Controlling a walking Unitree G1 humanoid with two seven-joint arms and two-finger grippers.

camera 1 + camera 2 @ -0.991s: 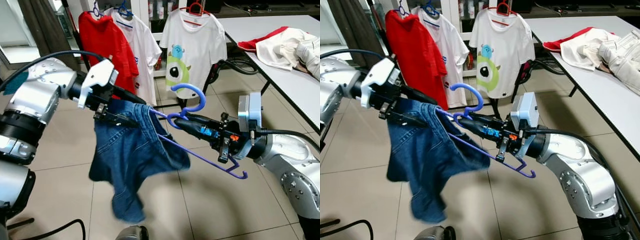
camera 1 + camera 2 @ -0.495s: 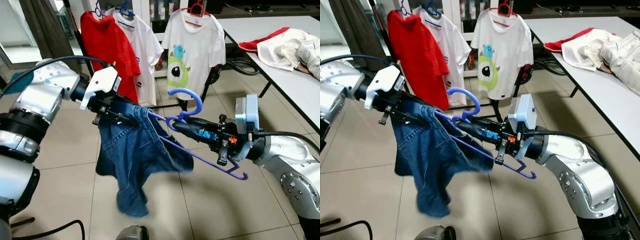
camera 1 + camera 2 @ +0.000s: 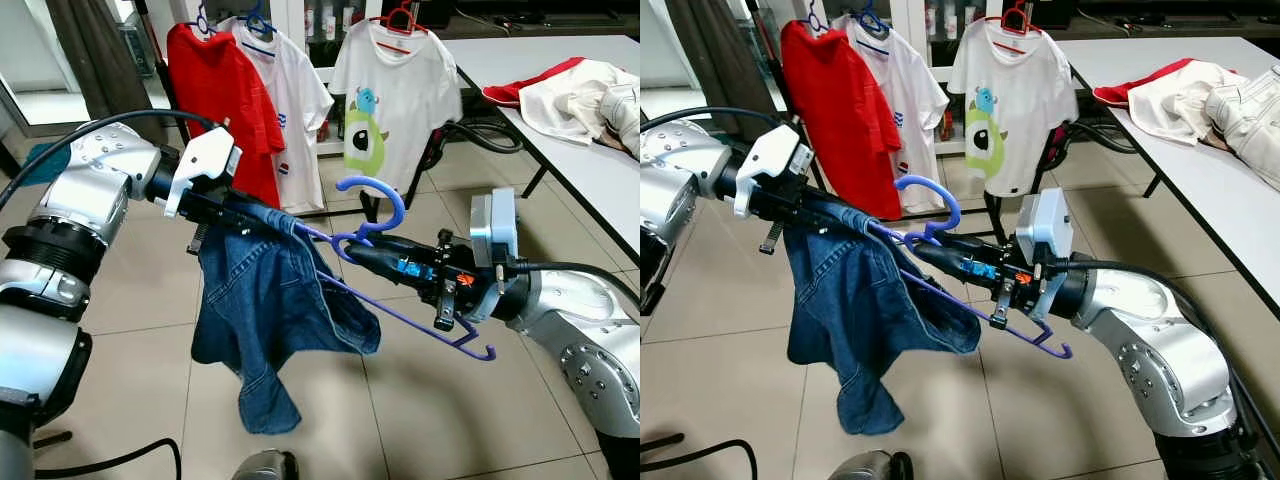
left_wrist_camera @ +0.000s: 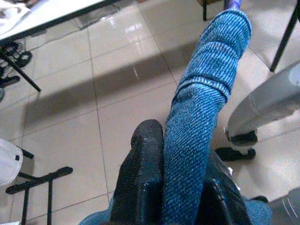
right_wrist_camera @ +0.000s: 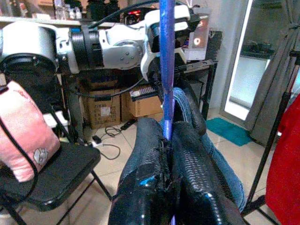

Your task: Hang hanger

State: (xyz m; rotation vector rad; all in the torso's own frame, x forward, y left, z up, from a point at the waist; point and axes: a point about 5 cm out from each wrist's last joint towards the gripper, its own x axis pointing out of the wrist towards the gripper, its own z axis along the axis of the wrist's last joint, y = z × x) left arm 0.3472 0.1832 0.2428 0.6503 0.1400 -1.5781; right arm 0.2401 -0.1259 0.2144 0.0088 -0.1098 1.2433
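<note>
Above the floor, two clamped hands (image 3: pixel 350 243) (image 3: pixel 262 222) share one hanger (image 3: pixel 400 300) and one denim garment (image 3: pixel 270 320).

Silver two-armed humanoid with black-fingered grippers.
Both arms are built of rounded, brushed-silver metal segments joined by black rings, with small dark screws dotting the right arm's elbow shell. A black cable loops over the left arm's upper casing. Each wrist carries a boxy pale housing: white on the left, light grey on the right. The left gripper (image 3: pixel 240 215) has long, textured black fingers (image 4: pixel 140 178). The right gripper (image 3: pixel 930 252) is likewise black, its fingers (image 5: pixel 187 173) patterned with a fine grid, with a blue label and an orange tab beside the grey housing.
</note>
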